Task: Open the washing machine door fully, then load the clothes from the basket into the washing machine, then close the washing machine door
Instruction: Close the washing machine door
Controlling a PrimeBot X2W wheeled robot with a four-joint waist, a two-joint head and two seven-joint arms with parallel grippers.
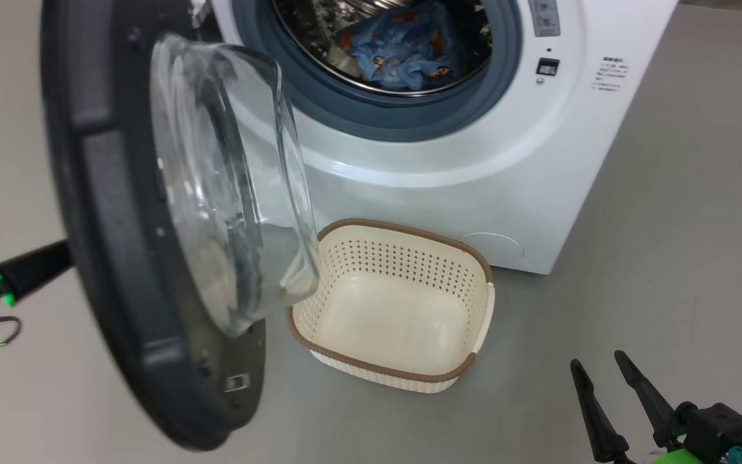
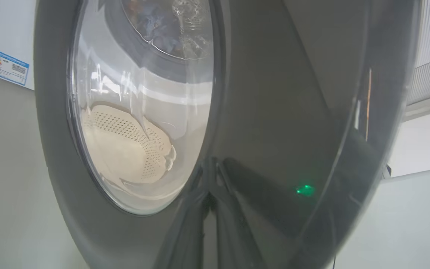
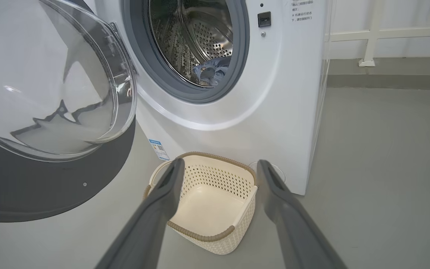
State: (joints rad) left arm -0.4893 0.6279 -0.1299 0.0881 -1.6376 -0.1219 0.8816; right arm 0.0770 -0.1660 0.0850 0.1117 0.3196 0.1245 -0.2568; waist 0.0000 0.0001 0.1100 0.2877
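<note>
A grey floor (image 1: pixel 667 258) runs up to the white washing machine (image 1: pixel 474 180), with a pale wall behind. The washing machine door (image 1: pixel 107 193) stands swung out on the left, glass bowl facing the drum. The clothes (image 1: pixel 403 51) — blue, bear-printed — lie bunched inside the steel drum. The basket (image 1: pixel 403 229) sits on the floor just before the machine, under the opening, its pale bottom showing. The left hand (image 2: pixel 210 190) has its fingers drawn together, tips against the door's glossy outer ring. The right hand (image 1: pixel 596 361) hangs low and well back from the basket — fingers apart, holding nothing.
</note>
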